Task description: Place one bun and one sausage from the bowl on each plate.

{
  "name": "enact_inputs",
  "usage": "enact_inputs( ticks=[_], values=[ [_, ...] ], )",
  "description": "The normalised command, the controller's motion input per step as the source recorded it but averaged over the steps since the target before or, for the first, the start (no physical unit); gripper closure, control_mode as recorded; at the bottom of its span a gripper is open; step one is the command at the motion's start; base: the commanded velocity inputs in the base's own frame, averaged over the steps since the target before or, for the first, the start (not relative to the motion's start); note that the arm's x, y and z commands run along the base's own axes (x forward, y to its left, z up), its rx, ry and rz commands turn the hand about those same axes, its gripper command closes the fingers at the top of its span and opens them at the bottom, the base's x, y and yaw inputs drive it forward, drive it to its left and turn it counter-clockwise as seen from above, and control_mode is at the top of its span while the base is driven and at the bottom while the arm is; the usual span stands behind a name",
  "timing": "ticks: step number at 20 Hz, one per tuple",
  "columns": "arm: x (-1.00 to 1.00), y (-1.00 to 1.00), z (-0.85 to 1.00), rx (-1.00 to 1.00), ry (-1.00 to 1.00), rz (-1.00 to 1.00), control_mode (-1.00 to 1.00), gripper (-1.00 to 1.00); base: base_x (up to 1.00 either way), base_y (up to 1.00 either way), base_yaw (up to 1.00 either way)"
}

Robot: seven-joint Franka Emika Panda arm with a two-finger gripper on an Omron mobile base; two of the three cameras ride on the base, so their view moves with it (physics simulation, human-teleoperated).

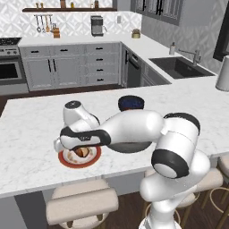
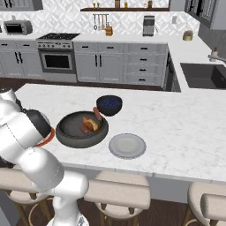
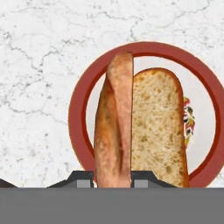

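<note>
The gripper (image 3: 113,179) is hanging over the red-rimmed plate (image 3: 78,109) with its jaws closed tight on a sausage (image 3: 114,131), whose long reddish-brown body is running up the middle of the hand view between the two dark fingertips. The sausage is showing a smooth, glossy skin, paler pink along one edge and darker brown along the other, with a rounded far end. Just beside it, a bun (image 3: 157,127) is lying flat on the plate's pale centre; its cut face is tan and crumbly, with a darker golden crust around the edge. A small patch of coloured pattern is peeking out on the plate beyond the bun.

From the left base view, the white arm is reaching low over the marble counter (image 1: 179,103), and the red-rimmed plate (image 1: 67,162) is sitting near the counter's front edge with the bun (image 1: 81,152) on it.

In the right base view, the dark grey bowl (image 2: 70,134) is resting to the right of the arm, holding another bun (image 2: 92,125) and another sausage (image 2: 97,114) leaning on its far rim. The light grey plate (image 2: 127,146) is lying bare just beside the bowl, towards the front edge. The small blue bowl (image 2: 109,105) is standing right behind the grey one.
</note>
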Motion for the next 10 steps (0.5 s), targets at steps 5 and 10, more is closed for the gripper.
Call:
enact_inputs(
  ticks=[5, 10],
  values=[
    [0.00, -0.02, -0.16, 0.00, 0.00, 0.00, -1.00, -1.00, 0.00, 0.00, 0.00],
    [0.00, -0.13, -0.09, 0.00, 0.00, 0.00, -1.00, -1.00, 0.00, 0.00, 0.00]
  ],
)
